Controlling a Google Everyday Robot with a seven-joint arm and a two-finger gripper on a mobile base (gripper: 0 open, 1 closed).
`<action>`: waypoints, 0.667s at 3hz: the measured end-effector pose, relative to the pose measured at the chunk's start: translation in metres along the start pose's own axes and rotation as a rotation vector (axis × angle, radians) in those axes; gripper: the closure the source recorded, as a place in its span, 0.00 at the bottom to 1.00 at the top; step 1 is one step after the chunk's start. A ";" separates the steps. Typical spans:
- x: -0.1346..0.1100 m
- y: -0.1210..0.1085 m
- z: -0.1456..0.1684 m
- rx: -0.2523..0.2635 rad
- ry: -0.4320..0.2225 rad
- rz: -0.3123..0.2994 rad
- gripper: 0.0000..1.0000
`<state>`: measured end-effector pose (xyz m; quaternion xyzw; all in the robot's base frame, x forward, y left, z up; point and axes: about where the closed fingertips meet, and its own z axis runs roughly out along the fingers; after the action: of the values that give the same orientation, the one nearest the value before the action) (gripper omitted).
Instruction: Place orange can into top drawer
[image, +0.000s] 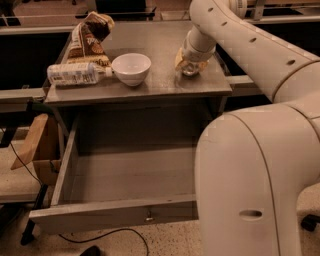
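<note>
Reaching arm (240, 35): we see it stretch over the right side of the tabletop (150, 87).
Gripper (189, 64): low at the orange can (191, 69); we cannot tell whether it grips.
Orange can: on the tabletop, right of the white bowl (131, 68), partly hidden.
Top drawer (112, 212): pulled open below the tabletop.
Bottle (75, 74): lying just left of the bowl.

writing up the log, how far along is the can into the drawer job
Done: the top drawer is pulled open, with no can showing in it. In hand: the gripper is down at the orange can on the countertop, right of the white bowl; whether it grips the can is unclear. Left: lift the can, carry it over the drawer and set it inside.
</note>
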<state>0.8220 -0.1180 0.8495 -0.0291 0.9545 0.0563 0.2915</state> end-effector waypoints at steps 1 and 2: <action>-0.003 -0.009 -0.024 -0.013 -0.037 -0.012 0.84; -0.001 -0.026 -0.071 -0.078 -0.046 -0.054 1.00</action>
<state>0.7855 -0.1522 0.9060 -0.0648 0.9434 0.0862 0.3136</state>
